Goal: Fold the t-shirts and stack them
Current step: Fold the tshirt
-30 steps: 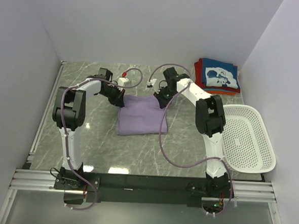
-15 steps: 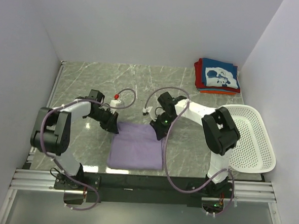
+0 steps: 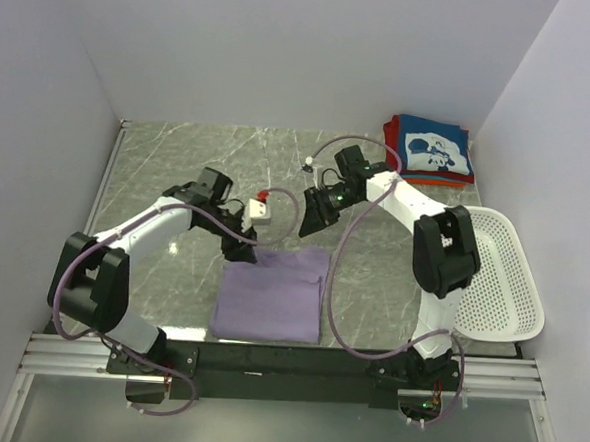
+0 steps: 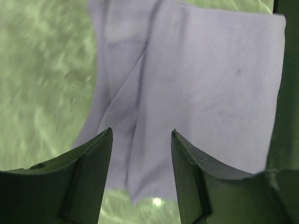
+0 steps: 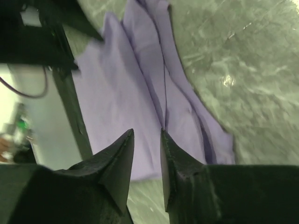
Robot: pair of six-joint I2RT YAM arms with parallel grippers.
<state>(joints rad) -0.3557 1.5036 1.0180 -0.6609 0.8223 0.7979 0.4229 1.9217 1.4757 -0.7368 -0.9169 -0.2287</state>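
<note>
One folded lavender t-shirt [image 3: 270,295] lies flat near the front of the marble surface [image 3: 179,154], the left pincer [image 3: 245,250] over its far-left corner, the right pincer [image 3: 309,224] just beyond its far edge, both parted and empty, a stack of folded t-shirts [image 3: 430,149] far right.

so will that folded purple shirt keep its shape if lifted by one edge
Probably not: the purple shirt shows soft creased layers, so it would likely droop and unfold. Pushed, it may bunch rather than slide.

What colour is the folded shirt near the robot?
Plain lavender purple t-shirt, clearest from the left wrist.
</note>
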